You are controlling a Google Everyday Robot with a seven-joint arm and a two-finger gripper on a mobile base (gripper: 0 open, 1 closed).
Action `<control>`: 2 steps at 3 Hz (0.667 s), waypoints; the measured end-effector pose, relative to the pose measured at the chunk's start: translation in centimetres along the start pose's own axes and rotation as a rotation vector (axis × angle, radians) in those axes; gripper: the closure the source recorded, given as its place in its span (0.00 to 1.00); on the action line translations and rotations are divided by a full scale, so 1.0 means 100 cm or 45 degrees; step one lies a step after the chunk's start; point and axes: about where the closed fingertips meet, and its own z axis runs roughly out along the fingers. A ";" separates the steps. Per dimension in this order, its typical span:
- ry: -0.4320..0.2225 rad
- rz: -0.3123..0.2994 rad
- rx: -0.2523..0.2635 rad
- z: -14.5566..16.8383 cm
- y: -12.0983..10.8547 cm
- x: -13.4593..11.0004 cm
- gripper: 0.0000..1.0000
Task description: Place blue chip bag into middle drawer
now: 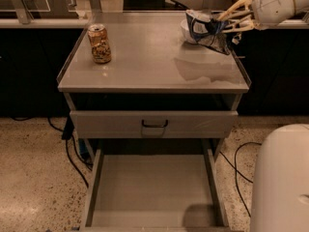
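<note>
1. The gripper (223,25) hangs over the right rear corner of the cabinet top (145,62). Its tan fingers (236,9) are pinched on the blue chip bag (203,29), so the grasp looks made.
2. The bag is in the air, clear of the top. It hangs crumpled below and to the left of the fingers, partly hiding the white bowl (184,32) behind it.
3. The tan drink can (99,43) stands upright on the far left of the top, well apart from the bag.
4. Under the top, the grey drawer with the black handle (154,124) is nearly shut.
5. Below it, the middle drawer (149,190) is pulled out, its flat floor bare.
6. The step in hand is the carry: the bag is held but not yet over the drawer.
7. The next move calls for bringing the bag forward past the front edge and then down. It must clear the handled drawer's front and reach between the low side walls before release.
</note>
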 end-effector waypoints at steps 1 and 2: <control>-0.002 0.003 0.029 0.010 0.006 0.013 1.00; -0.035 0.047 0.034 0.019 0.007 -0.002 1.00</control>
